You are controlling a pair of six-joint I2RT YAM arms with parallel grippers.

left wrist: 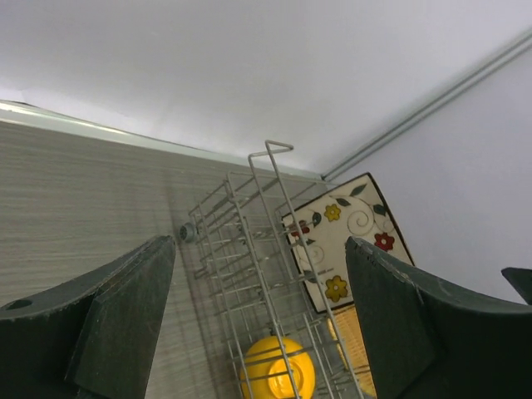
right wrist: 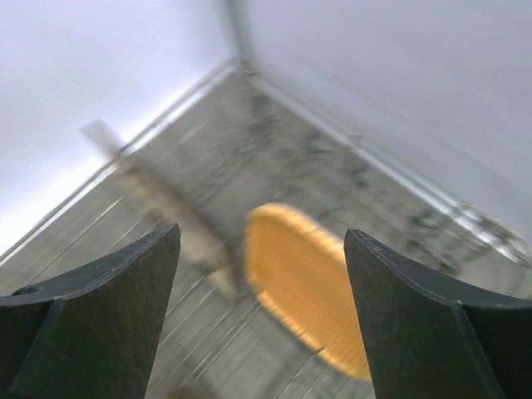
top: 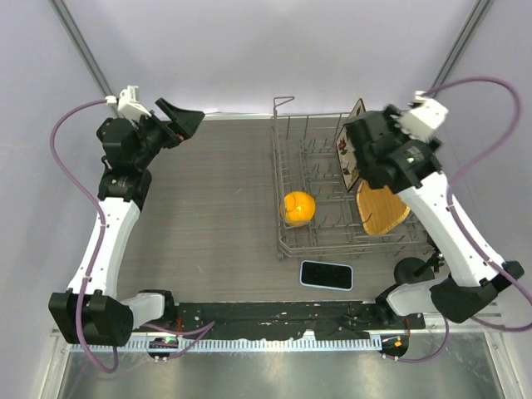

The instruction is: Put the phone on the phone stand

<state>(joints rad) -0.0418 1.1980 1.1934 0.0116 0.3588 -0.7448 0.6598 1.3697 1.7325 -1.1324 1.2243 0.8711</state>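
Observation:
The phone (top: 326, 274) is a black slab with a pale rim. It lies flat on the table just in front of the dish rack (top: 288, 241). A small dark object (top: 410, 271) stands to its right by the right arm's base; it may be the stand, and the arm partly hides it. My left gripper (top: 179, 117) is open and empty, raised at the far left corner, far from the phone. My right gripper (top: 356, 146) is open and empty, raised over the rack's right side. The phone is in neither wrist view.
The wire rack holds a yellow round object (top: 298, 208), an orange woven plate (top: 383, 209) and a floral board (top: 352, 125). The left wrist view shows the rack (left wrist: 249, 249), the yellow object (left wrist: 278, 374) and the board (left wrist: 345, 241). The right wrist view is blurred, with the orange plate (right wrist: 307, 283).

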